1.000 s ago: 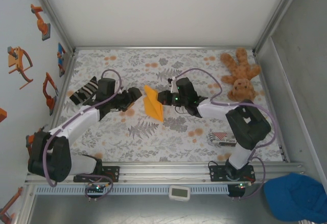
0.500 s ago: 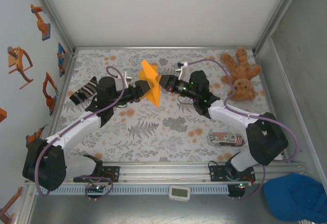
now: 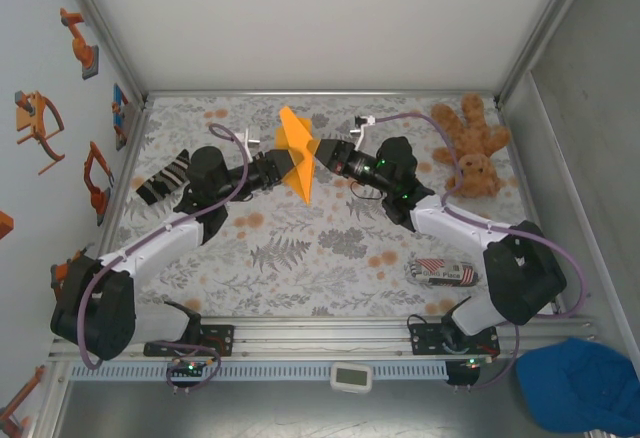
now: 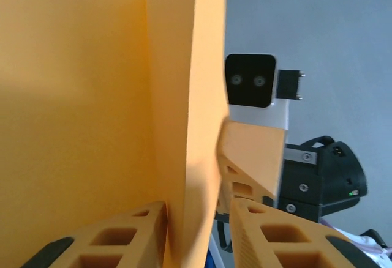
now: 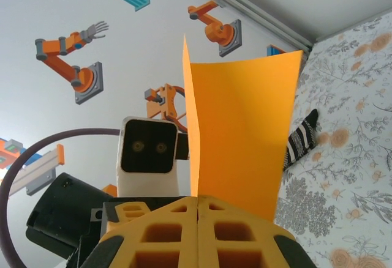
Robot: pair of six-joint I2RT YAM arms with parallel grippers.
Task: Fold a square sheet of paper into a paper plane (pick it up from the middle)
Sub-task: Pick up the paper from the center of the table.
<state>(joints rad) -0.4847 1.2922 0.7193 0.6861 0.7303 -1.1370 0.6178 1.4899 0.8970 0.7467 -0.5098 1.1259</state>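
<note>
Square sheet of paper (image 3: 294,148): bright orange, already creased smaller, with a point hanging down. It is held in the air above the far middle of the tabletop (image 3: 300,268), between the two arms.

Change over the last second: the sheet was lower and nearer, carried by the right hand alone, with the left hand off to one side. The right arm has since lifted it up and toward the back. The left arm has reached in to meet it.

Right hand (image 3: 320,151): fingers pressed tight together, pinching one edge of the sheet. In its wrist view the paper stands up out of the closed pads, one layer edge-on and a broad panel opening away from it.

Left hand (image 3: 284,166): jaws drawing in around a flap from the opposite side. Its wrist view shows the flap's edge running down between the two fingers. One finger is against the paper and a sliver of gap remains at the other. By my reading it is not yet pinching: open, on its way shut.

Meaning: a two-handed hold in mid-air is being set up, probably to work the next crease. The fold is part-way, with no dart shape yet. A grip that lands off the crease could crumple the flap.

Teddy (image 3: 470,153) and striped packet (image 3: 440,271) lie apart, at the right.
</note>
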